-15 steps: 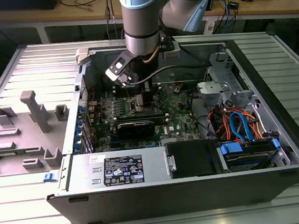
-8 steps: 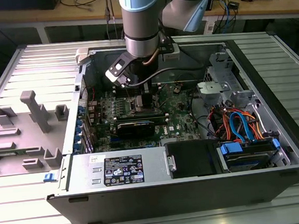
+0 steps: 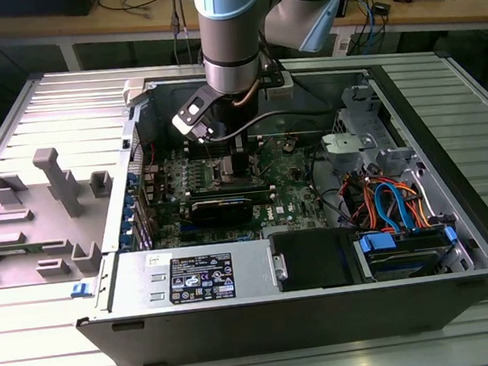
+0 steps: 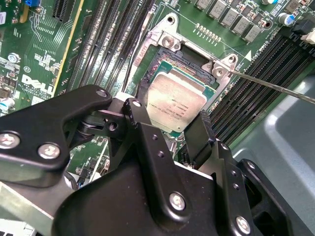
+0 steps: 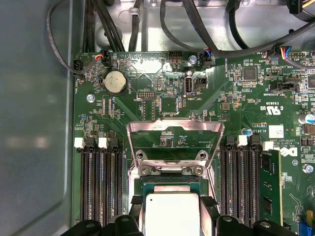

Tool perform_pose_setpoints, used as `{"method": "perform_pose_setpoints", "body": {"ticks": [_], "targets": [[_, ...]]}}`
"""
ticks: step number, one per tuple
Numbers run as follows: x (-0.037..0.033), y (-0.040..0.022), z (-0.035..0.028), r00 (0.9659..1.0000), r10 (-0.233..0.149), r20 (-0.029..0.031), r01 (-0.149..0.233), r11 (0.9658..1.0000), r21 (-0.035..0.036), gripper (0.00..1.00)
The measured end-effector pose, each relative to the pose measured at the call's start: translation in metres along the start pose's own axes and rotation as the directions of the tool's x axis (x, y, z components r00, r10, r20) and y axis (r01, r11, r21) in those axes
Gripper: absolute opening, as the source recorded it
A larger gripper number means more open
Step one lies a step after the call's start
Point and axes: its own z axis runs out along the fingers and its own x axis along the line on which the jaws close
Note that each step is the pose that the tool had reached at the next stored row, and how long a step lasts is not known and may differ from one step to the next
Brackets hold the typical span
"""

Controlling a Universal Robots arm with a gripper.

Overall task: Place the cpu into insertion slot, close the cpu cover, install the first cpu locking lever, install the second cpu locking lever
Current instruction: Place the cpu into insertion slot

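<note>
1. Under my wrist, my hand [image 4: 171,112] sits low over the cpu [image 4: 179,98], flanking it at two opposite edges. It pinches the chip between its fingers.
2. The cpu lies flat, silvery top up, square to the insertion slot [image 4: 171,63] and held just above it, not yet seated, near the middle of the motherboard [image 5: 162,98].
3. I judge the chip light, stiff and smooth. Its underside and the slot's contacts are fragile, so I would hold it by the side edges only, keep it level, and neither press nor slide it.
4. Just beyond the cpu, the cpu cover [image 5: 152,127] stands swung up on its hinge, not yet closed.
5. A thin metal rod [image 4: 275,87], probably a locking lever, sticks out unlatched from one corner of the slot, above the memory slots [image 5: 101,182].
6. Farther off, toward the motherboard's edge, lies the coin battery [image 5: 117,81], well apart from the slot.
</note>
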Motion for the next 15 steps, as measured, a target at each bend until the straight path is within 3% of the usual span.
{"method": "perform_pose_setpoints", "body": {"ticks": [7, 8, 9, 10, 15], "targets": [[0.0, 0.0, 0.0, 1.0, 0.0, 0.0004, 0.0, 1.0, 0.0, 0.54], [0.0, 0.0, 0.0, 1.0, -0.001, 0.0091, 0.001, 1.0, 0.0, 0.54], [0.0001, 0.0, 0.0001, 0.9997, -0.001, 0.0261, 0.001, 1.0, -0.0001, 0.54], [0.0003, 0.0, 0.0004, 0.9994, -0.002, 0.0339, 0.002, 1.0, 0.0, 0.54], [0.0021, 0.0, 0.0036, 0.9994, -0.007, 0.0339, 0.007, 1.0, 0.0001, 0.54]]}}
